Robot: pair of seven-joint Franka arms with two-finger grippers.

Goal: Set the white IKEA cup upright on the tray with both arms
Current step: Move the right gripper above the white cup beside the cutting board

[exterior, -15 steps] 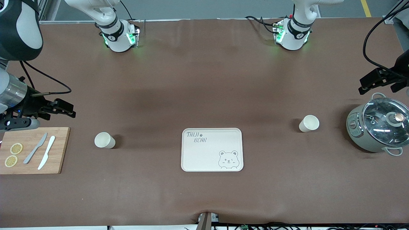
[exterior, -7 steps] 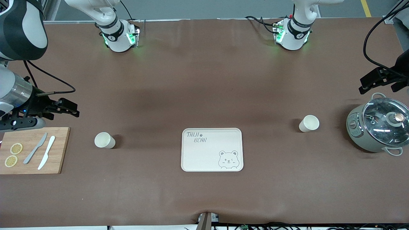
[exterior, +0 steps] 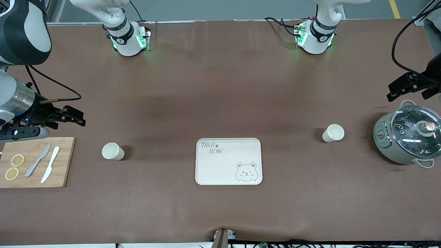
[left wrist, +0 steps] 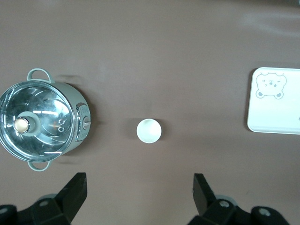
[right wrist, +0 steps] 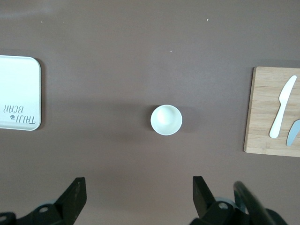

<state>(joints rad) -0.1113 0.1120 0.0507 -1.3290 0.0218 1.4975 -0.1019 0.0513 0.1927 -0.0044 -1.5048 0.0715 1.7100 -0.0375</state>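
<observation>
Two white cups stand upright on the brown table, one on each side of the tray (exterior: 220, 167). One cup (exterior: 112, 151) (right wrist: 166, 119) is toward the right arm's end, the other cup (exterior: 333, 133) (left wrist: 149, 130) toward the left arm's end. The cream tray with its bear drawing lies bare between them; its edge shows in both wrist views (left wrist: 276, 112) (right wrist: 18, 84). My right gripper (exterior: 80, 119) (right wrist: 139, 190) hangs open high over the table beside the cutting board, holding nothing. My left gripper (exterior: 391, 92) (left wrist: 139, 187) hangs open and holds nothing, high above the table beside the pot.
A grey-green pot with a glass lid (exterior: 408, 136) (left wrist: 40, 125) stands at the left arm's end. A wooden cutting board (exterior: 63, 162) at the right arm's end carries two knives (exterior: 38, 159) and lemon slices (exterior: 17, 160).
My right gripper has shifted slightly toward the middle of the table. The left arm, the cups and the tray have not moved.
</observation>
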